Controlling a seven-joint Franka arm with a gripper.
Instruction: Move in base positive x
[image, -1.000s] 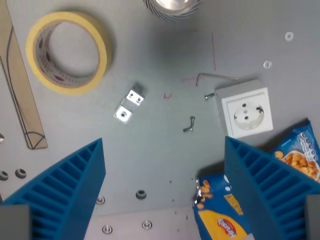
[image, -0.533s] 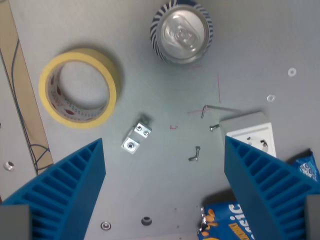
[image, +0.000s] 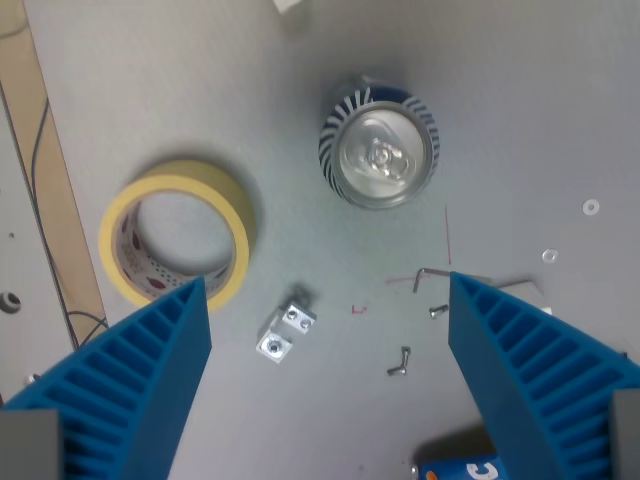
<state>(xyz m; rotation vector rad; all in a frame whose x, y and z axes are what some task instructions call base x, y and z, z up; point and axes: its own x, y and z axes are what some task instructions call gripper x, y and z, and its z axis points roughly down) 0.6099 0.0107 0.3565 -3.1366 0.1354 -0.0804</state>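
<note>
My gripper (image: 325, 385) is open and empty, with its two blue ribbed fingers (image: 120, 395) at the lower left and lower right of the wrist view, above the grey table (image: 520, 90). Between and beyond the fingers lie a small metal bracket (image: 285, 333), a screw (image: 400, 361) and an Allen key (image: 440, 274). A blue-and-white drink can (image: 379, 153) stands upright at the upper middle. A roll of yellow tape (image: 177, 245) lies flat at the left.
A wooden strip (image: 45, 170) with a cable runs down the wrist view's left edge. A corner of a blue snack bag (image: 460, 468) shows at the bottom. Small washers (image: 590, 207) lie at the right. A white object (image: 288, 4) peeks in at the top.
The whole scene has slid down the picture: the camera has moved. The can has come fully into view; the white socket and the snack bags have mostly left at the bottom right.
</note>
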